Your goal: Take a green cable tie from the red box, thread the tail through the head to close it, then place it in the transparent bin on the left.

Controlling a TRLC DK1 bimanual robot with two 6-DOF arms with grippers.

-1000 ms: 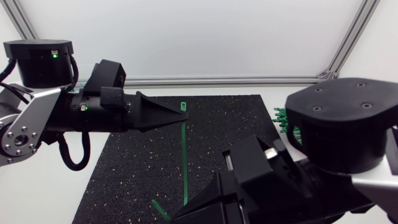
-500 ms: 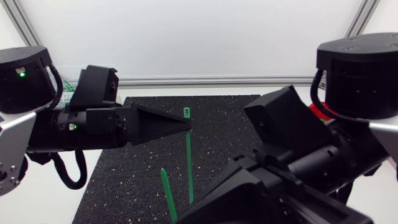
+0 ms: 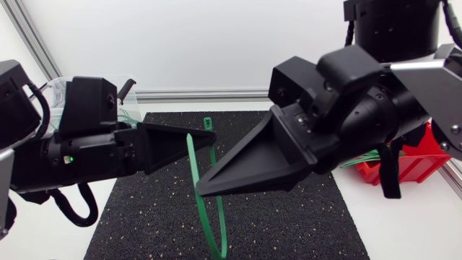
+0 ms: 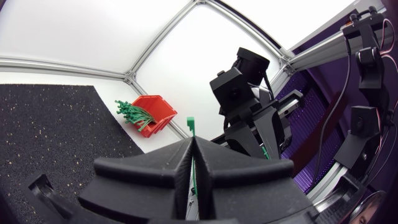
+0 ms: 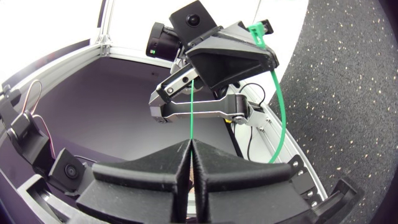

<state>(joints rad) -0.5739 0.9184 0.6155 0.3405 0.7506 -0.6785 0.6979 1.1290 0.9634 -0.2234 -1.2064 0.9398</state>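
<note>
In the head view, a second ago our right claw (image 3: 200, 189) lay low at the near edge, and the green cable tie (image 3: 191, 159) hung almost straight from our left claw (image 3: 213, 137). Now the right arm has risen and swung in, so its claw tip sits just beside and a little below the left claw's tip. The tie no longer runs as one straight line. It is bent into a narrow U, with its head standing clear of the left claw's tip and the bend hanging under both claws over the black mat (image 3: 274, 224). The red box (image 3: 404, 165) is behind the right claw, and the transparent bin (image 3: 55, 90) is behind the left arm.

In the left wrist view, our left claw (image 4: 193, 140) is pressed closed on the tie (image 4: 190, 124). The tie's head pokes out just past the fingertips. The red box (image 4: 152, 112) is well ahead on the tabletop (image 4: 56, 71).

In the right wrist view, our right claw (image 5: 190, 144) is clamped on the thin tail of the tie (image 5: 191, 106), which runs straight ahead from the fingertips. The left claw (image 5: 233, 59) is ahead of it, and the strap curves down from there.
</note>
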